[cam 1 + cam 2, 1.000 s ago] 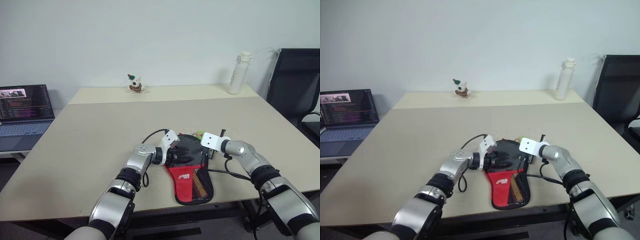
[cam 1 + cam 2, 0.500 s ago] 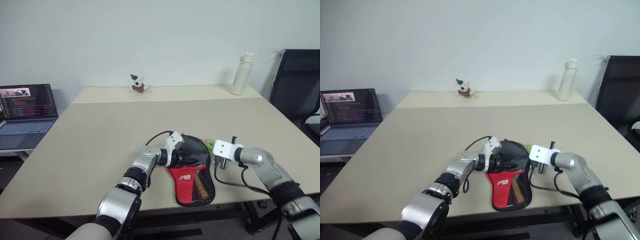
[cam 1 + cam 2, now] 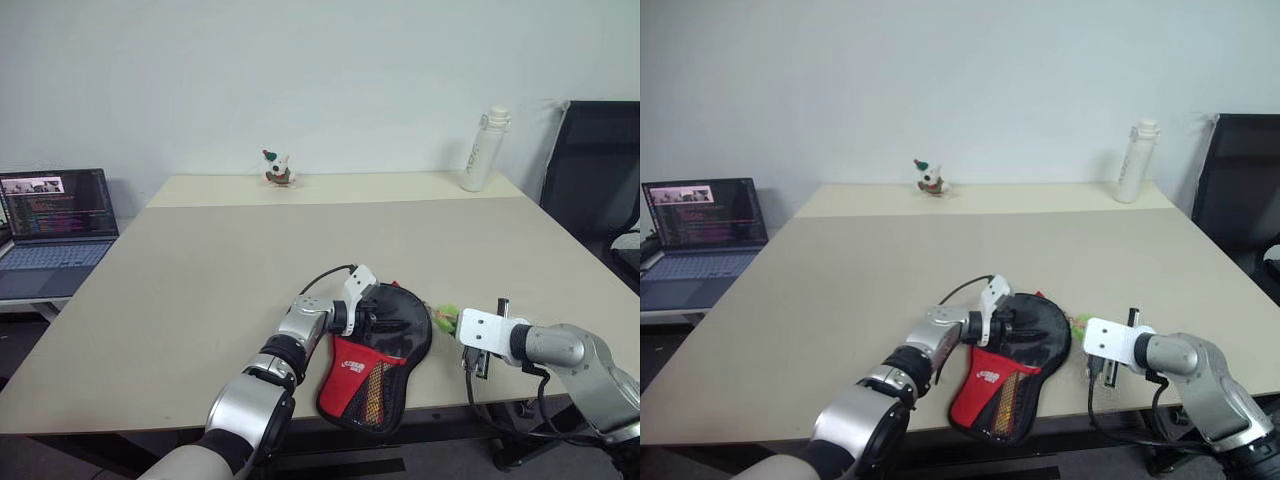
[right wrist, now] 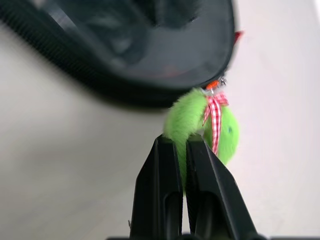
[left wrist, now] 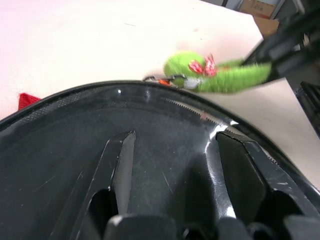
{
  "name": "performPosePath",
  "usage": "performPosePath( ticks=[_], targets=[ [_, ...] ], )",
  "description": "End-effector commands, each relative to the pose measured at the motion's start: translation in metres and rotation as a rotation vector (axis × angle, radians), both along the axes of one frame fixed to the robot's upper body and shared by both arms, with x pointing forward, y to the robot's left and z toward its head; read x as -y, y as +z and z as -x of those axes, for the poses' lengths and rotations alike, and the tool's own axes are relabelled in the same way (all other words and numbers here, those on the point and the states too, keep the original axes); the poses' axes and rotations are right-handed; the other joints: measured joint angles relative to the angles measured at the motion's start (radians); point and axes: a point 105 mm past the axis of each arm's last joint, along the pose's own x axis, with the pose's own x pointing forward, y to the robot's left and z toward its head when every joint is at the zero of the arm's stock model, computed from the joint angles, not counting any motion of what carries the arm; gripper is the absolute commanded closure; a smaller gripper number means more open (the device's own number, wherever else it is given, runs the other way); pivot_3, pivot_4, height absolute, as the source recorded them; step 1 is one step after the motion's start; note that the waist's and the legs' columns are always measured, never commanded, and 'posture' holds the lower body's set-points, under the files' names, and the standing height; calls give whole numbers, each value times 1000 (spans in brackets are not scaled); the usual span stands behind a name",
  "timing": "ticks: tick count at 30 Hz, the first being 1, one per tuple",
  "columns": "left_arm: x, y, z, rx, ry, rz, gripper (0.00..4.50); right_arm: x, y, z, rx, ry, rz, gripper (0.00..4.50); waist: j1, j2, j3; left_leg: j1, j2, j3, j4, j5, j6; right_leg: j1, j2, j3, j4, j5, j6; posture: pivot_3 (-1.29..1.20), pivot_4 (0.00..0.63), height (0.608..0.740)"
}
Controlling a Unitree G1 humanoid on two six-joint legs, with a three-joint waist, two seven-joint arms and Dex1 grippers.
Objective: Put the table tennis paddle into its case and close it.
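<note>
The right tool [image 4: 181, 150] is clenched on a fuzzy green charm [image 4: 200, 125] with a red-and-white checked ribbon, its two black fingers [image 4: 159, 165] pressed nearly together with the green fluff caught between them. The charm hangs from the zip at the rounded black edge of the case [image 3: 385, 335], and the right tool sits just off that edge, near the front right of the bench [image 3: 200, 270].

The left tool [image 3: 372, 318] lies on the round black part of the case with its fingers [image 5: 117, 165] spread apart and pressed flat against the fabric — bearing down on it, not pinched around anything. In the left wrist view the zip teeth run along the curved rim beyond the fingers, with the green charm just past them.

The case lies flat close to the bench's front edge, black rounded end toward the middle of the bench, red lower part with white logo and mesh pocket slanting toward the edge. The table tennis paddle cannot be made out.

Farther out: a small figurine [image 3: 276, 168] and a white bottle [image 3: 480, 150] stand at the far side of the bench, an open laptop [image 3: 55, 215] off to the left, a black chair [image 3: 595, 170] to the right
</note>
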Motion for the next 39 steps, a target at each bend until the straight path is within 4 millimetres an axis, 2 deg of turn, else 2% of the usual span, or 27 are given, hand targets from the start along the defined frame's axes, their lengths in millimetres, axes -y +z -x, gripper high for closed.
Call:
performPosePath(
  ticks=[1,4,6,8,11,16,18,21,24,27,31,35,39],
  targets=[
    [5,8,-1,35,-14,1,1667,-3,11,-17,44,-39,-25,4456,2,0,0,0,0,0,0,0,0,0,0,0,0,0,0,0,150,740],
    [0,13,-4,51,-3,11,1667,-4,7,-14,-36,-55,-47,4456,5,0,0,-1,0,0,0,0,0,0,0,0,0,0,0,0,150,740],
    [-15,27,-10,90,10,41,1667,-3,3,2,-161,-53,-87,4456,5,0,0,-2,0,-1,0,0,0,0,0,-1,-1,0,0,0,150,740],
    [-33,42,-15,131,30,73,1667,-1,5,10,-213,-74,-123,4456,3,0,0,-2,0,-1,-1,0,0,0,0,-1,-2,0,0,0,150,740],
    [-59,61,-16,175,62,102,1667,3,9,18,-261,-91,-136,3749,-2,1,1,-2,1,-1,-1,0,0,-1,0,0,-1,0,-1,0,150,740],
    [-99,75,0,208,89,76,1667,2,22,29,-334,-94,-202,2025,-5,1,1,-1,1,-1,-1,0,0,-1,0,-1,0,-1,-1,0,150,740],
    [-110,76,6,203,111,59,1667,-1,37,18,-307,-120,-297,1355,-5,1,1,-1,1,-1,0,0,0,0,0,-1,0,-1,-1,0,150,740],
    [-121,82,12,184,139,64,1667,-5,60,-7,-241,-167,-457,1355,-8,0,2,-1,1,-1,1,0,0,-1,0,-1,2,0,-1,0,150,740],
    [-131,87,17,154,154,81,1667,-14,71,-30,-220,-202,-599,1355,-9,0,2,0,1,-1,2,0,0,0,0,-1,2,0,-1,0,150,740],
    [-142,91,24,138,152,75,1667,-28,59,-52,-231,-241,-649,1355,-11,0,2,0,1,-1,0,0,0,0,0,-2,2,-1,-2,0,150,740],
    [-150,95,29,137,155,56,1667,-39,36,-72,-275,-297,-681,1355,-13,0,2,-3,1,-1,-1,0,0,-3,0,-1,2,-1,-3,0,150,740],
    [-153,97,29,144,174,48,1667,-40,12,-87,-298,-366,-680,1355,-9,0,2,-4,1,-1,-1,0,0,-5,0,-1,3,-1,-3,0,150,740],
    [-152,97,30,147,180,48,1667,-40,-3,-93,-338,-395,-671,1355,-10,0,2,-4,1,-1,-1,0,0,-5,0,-1,3,-1,-3,0,150,740]
  ],
)
